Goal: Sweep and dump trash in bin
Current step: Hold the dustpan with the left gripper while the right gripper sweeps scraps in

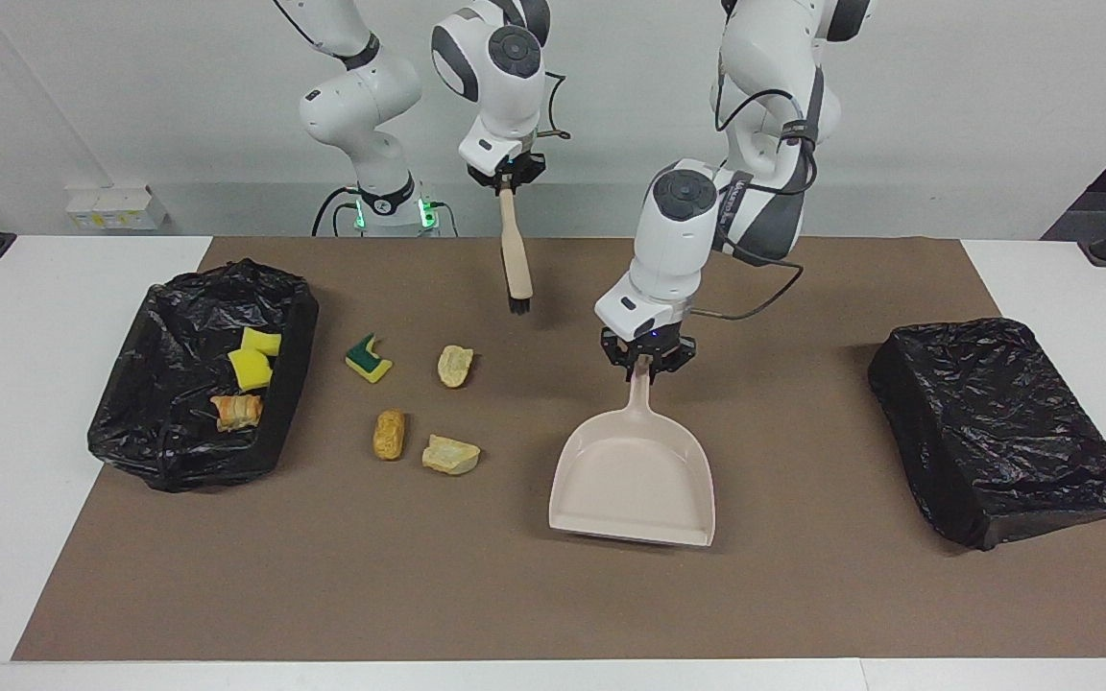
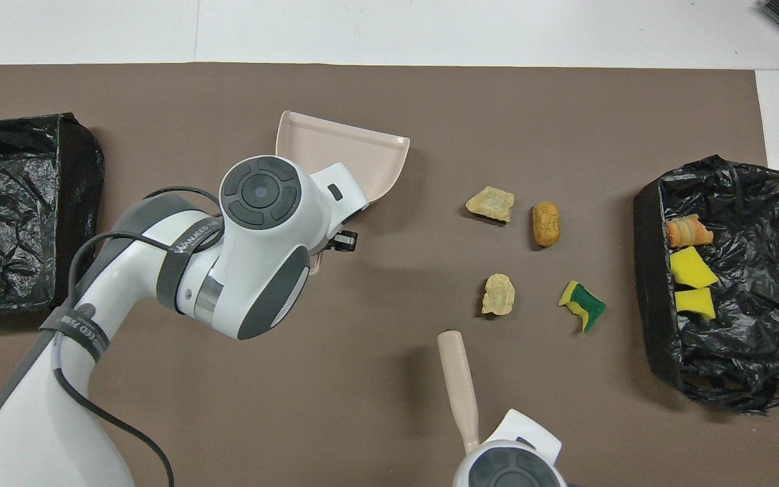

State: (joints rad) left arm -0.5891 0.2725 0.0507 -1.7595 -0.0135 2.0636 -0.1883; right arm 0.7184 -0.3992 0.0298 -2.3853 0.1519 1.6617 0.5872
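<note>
My left gripper (image 1: 646,367) is shut on the handle of the beige dustpan (image 1: 632,485), whose pan tilts down to the mat; from overhead the arm hides the grip on the dustpan (image 2: 342,152). My right gripper (image 1: 507,182) is shut on the beige brush (image 1: 515,254), hanging bristles down over the mat near the robots. Loose trash lies between dustpan and bin: a green-and-yellow sponge (image 1: 368,358), two bread chunks (image 1: 454,365) (image 1: 450,455) and a pastry (image 1: 388,434). The black-bagged bin (image 1: 292,360) holds two yellow sponge pieces (image 1: 253,360) and a pastry (image 1: 236,411).
A second box wrapped in a black bag (image 1: 995,422) sits at the left arm's end of the brown mat (image 1: 803,595). White table borders the mat at both ends. From overhead the brush (image 2: 457,385) points toward the loose trash.
</note>
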